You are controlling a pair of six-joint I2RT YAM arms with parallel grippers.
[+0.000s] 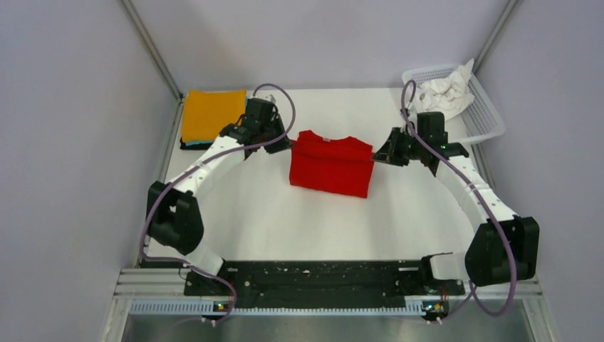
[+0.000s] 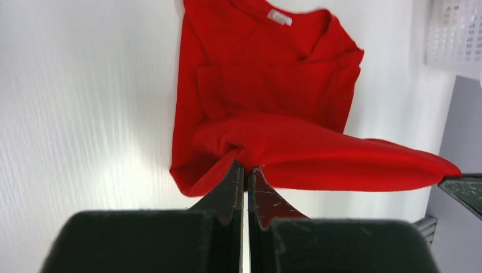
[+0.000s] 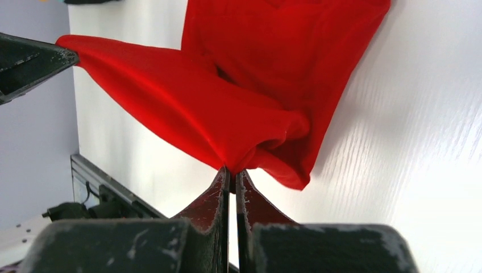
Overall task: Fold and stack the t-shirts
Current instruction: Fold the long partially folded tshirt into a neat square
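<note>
A bright red t-shirt (image 1: 332, 164) lies partly folded in the middle of the white table, collar toward the far side. My left gripper (image 1: 287, 144) is shut on its left edge (image 2: 239, 153) and my right gripper (image 1: 379, 154) is shut on its right edge (image 3: 239, 159); the pinched hem is lifted and stretched between them over the shirt. A folded orange t-shirt (image 1: 212, 114) lies at the far left on a stack with teal and black edges showing under it. A crumpled white t-shirt (image 1: 445, 92) sits in the basket at the far right.
A white plastic mesh basket (image 1: 484, 117) stands at the far right corner, and it shows in the left wrist view (image 2: 457, 34). Grey walls close in the table on the left, right and far sides. A black base rail (image 1: 313, 278) runs along the near edge.
</note>
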